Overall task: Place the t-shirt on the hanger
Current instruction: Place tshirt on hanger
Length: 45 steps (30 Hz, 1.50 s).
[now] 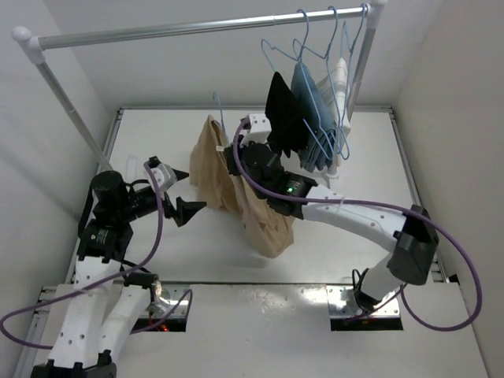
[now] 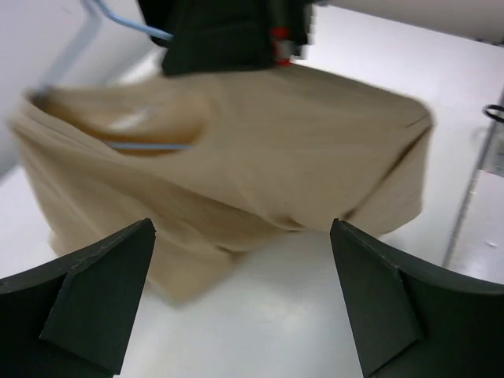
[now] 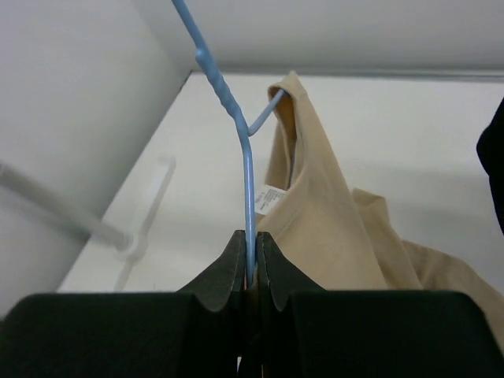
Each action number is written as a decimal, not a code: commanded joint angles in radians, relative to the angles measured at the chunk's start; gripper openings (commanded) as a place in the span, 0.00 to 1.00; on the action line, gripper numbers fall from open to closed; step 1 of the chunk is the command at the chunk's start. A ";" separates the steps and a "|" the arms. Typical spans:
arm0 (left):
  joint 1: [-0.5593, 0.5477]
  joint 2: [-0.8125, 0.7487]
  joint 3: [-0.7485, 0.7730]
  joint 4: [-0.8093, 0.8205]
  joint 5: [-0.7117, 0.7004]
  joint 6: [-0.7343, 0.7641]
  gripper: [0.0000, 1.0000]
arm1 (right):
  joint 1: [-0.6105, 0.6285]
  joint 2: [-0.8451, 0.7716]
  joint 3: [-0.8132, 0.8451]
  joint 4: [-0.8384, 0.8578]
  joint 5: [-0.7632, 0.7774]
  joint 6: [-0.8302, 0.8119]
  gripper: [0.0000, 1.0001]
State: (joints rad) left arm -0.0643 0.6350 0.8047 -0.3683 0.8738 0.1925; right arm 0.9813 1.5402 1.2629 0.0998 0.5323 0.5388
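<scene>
Hanger (image 3: 247, 181) wire is pinched just below the hook by the right gripper (image 3: 250, 240), fingers pressed tight on it, held above the table (image 1: 370, 157). T-shirt (image 1: 252, 209) hangs from the hanger, which passes through the neck opening; its lower folds appear to rest on the table. Left gripper (image 1: 187, 194) is empty, fingers spread wide, facing the t-shirt from just beside it, not touching.

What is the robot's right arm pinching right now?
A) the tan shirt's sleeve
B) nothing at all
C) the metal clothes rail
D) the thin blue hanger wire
D: in the right wrist view, the right end effector is shut on the wire of the hanger, with the t-shirt just beside it.
</scene>
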 commanded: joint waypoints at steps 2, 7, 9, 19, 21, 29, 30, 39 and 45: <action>-0.071 0.086 0.074 -0.078 0.007 -0.068 1.00 | 0.057 0.109 0.160 0.199 0.303 0.069 0.00; -0.150 0.172 0.166 -0.078 -0.096 -0.114 1.00 | 0.092 0.287 0.312 0.210 0.408 0.069 0.00; -0.172 0.187 0.177 -0.078 -0.136 -0.136 1.00 | 0.102 0.317 0.343 0.210 0.417 0.069 0.00; -0.172 0.207 0.137 -0.058 -0.385 -0.174 1.00 | 0.111 0.393 0.417 0.173 0.407 0.078 0.00; -0.172 0.207 0.123 -0.070 -0.436 -0.139 1.00 | 0.111 0.393 0.417 0.173 0.406 0.087 0.00; -0.232 0.207 0.091 -0.060 -0.536 -0.064 0.97 | 0.129 0.394 0.435 0.092 0.351 0.207 0.00; -0.232 0.218 0.080 -0.060 -0.545 -0.053 0.94 | 0.129 0.394 0.435 0.081 0.342 0.216 0.00; -0.255 0.209 0.021 -0.060 -0.590 -0.010 0.25 | 0.138 0.405 0.435 0.040 0.330 0.282 0.00; -0.255 0.190 0.021 -0.060 -0.593 -0.001 0.00 | 0.138 0.396 0.406 0.040 0.301 0.315 0.00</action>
State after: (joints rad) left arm -0.3073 0.8444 0.8268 -0.4397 0.2596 0.1547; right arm 1.1091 1.9614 1.6447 0.0753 0.8730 0.8219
